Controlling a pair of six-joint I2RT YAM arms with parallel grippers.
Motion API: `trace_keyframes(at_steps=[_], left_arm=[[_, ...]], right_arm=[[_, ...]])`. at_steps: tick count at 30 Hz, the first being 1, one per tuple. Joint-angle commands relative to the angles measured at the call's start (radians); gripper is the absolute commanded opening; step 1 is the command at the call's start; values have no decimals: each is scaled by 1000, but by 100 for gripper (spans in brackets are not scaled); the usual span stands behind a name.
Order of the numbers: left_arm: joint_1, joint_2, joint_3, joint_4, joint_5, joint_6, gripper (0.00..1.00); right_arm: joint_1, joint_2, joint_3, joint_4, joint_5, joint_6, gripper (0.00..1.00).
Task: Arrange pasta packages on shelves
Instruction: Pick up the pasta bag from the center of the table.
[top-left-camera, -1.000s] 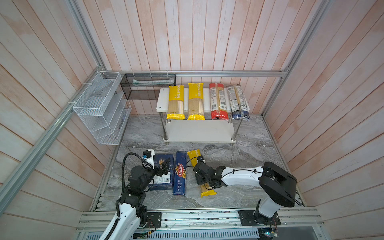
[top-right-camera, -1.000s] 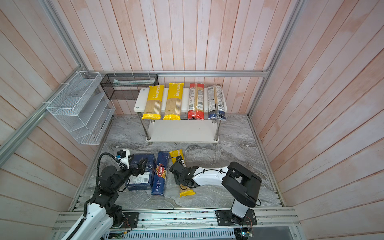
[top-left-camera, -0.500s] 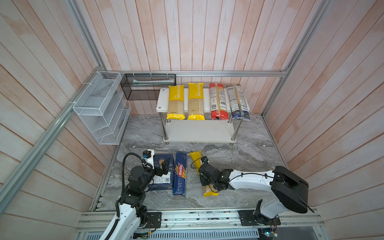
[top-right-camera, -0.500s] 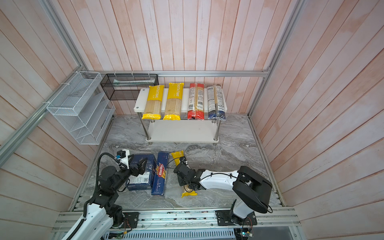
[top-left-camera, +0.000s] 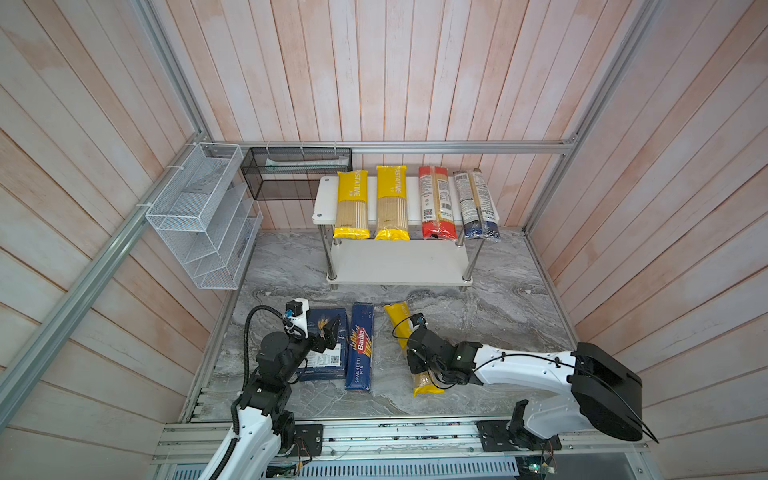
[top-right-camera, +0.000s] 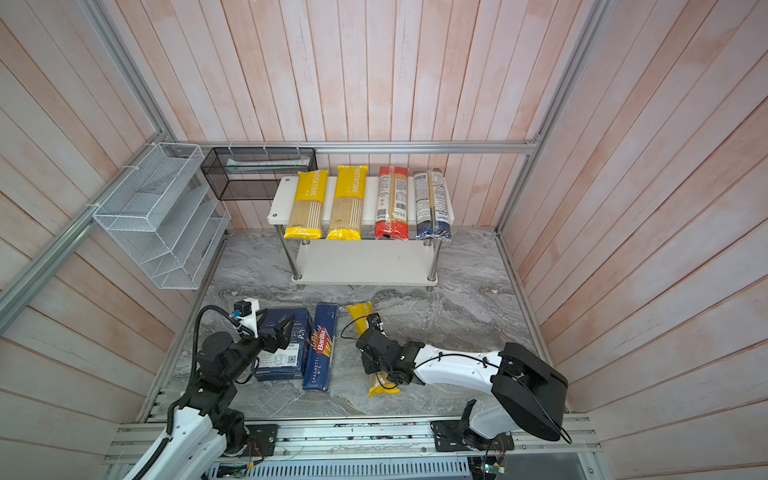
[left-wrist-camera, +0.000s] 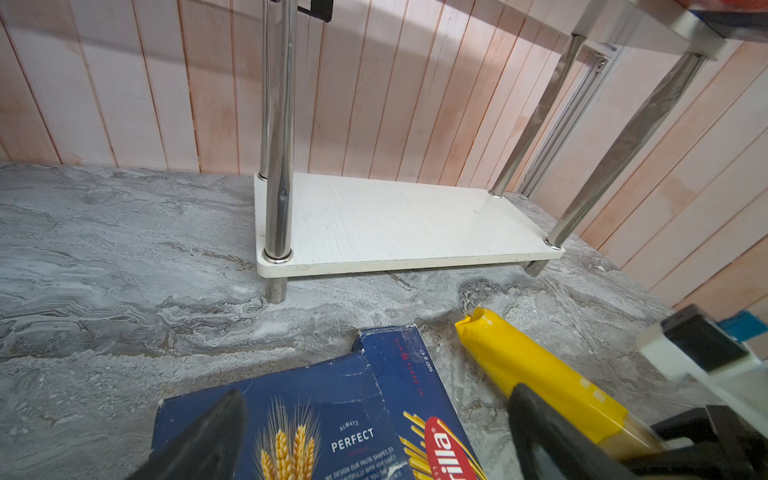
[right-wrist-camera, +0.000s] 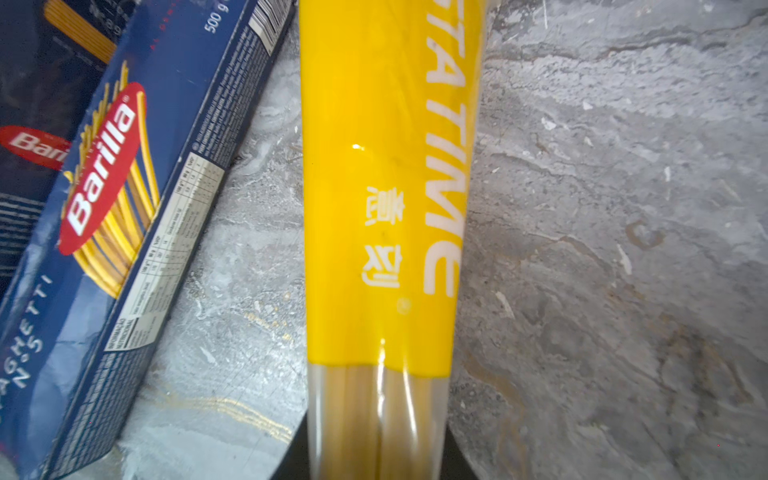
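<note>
Right tool (top-left-camera: 419, 361): clenched across the yellow PASTATIME bag (right-wrist-camera: 374, 208), which is held just off the bench (top-left-camera: 498, 316) toward the front. The jaws sit about mid-length, where the yellow band gives way to clear film.

Judgement: you have a light, long pack, stiff only because its strands are. The film is glossy, so likely slippery, and the strands snap if bent. A mid-length hold should keep it level (an end hold would let it droop or twist). Squeeze no harder than you need.

Left tool (top-left-camera: 330, 332): released, jaws spread, hovering over the wide Barilla box (top-left-camera: 328, 368). The narrow Barilla box (top-left-camera: 360, 349) lies between that box and the bag. The boxes look like rigid card, which you can pinch across the width.

Farther back, the lower shelf (top-left-camera: 399, 262) is bare. The upper shelf (top-left-camera: 326, 203) carries a yellow pack (top-left-camera: 352, 203), a second yellow pack (top-left-camera: 391, 201), a red-ended pack (top-left-camera: 436, 203) and a blue-ended pack (top-left-camera: 478, 203), side by side, with their near ends overhanging.
</note>
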Motion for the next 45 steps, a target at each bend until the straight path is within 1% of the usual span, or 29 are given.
trace_keyframes(at_steps=[1, 3, 10, 21, 29, 45], left_arm=[[4, -11, -1, 10, -8, 13, 100], [3, -12, -1, 11, -10, 13, 100], [4, -6, 1, 10, -11, 12, 100], [3, 0, 4, 12, -11, 13, 100], [3, -8, 1, 10, -17, 10, 100], [2, 2, 4, 12, -16, 11, 100]], right_arm=[[-12, -61, 4, 96, 23, 10, 9], [-20, -83, 2, 90, 31, 12, 7], [-61, -154, -10, 55, 19, 30, 6], [-70, -239, -15, 15, 81, 22, 5], [-128, -293, -18, -6, 67, 6, 2], [-248, -279, 38, -26, 37, -88, 2]])
